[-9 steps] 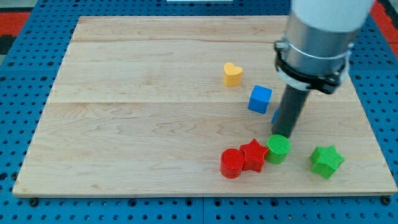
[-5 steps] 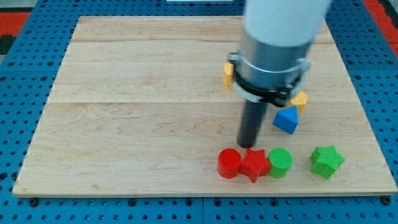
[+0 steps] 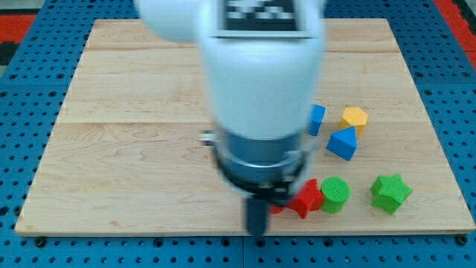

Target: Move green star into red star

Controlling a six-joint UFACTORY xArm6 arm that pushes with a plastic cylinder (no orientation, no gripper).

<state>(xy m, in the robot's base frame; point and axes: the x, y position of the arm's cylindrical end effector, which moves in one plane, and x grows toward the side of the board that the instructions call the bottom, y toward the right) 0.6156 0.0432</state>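
The green star lies near the board's bottom right corner. The red star lies left of it, partly hidden by my arm, with a green cylinder between the two and touching the red star. My tip is at the board's bottom edge, left of and below the red star and far left of the green star. A red cylinder left of the red star is almost wholly hidden behind the rod.
A blue cube, a yellow block and a blue triangular block sit above the green cylinder. The arm's wide white body covers the board's middle. The wooden board rests on a blue pegboard.
My tip has swept from above the green cylinder leftwards and down to the board's bottom edge. The red star and cylinders shifted slightly. The green star has not moved.
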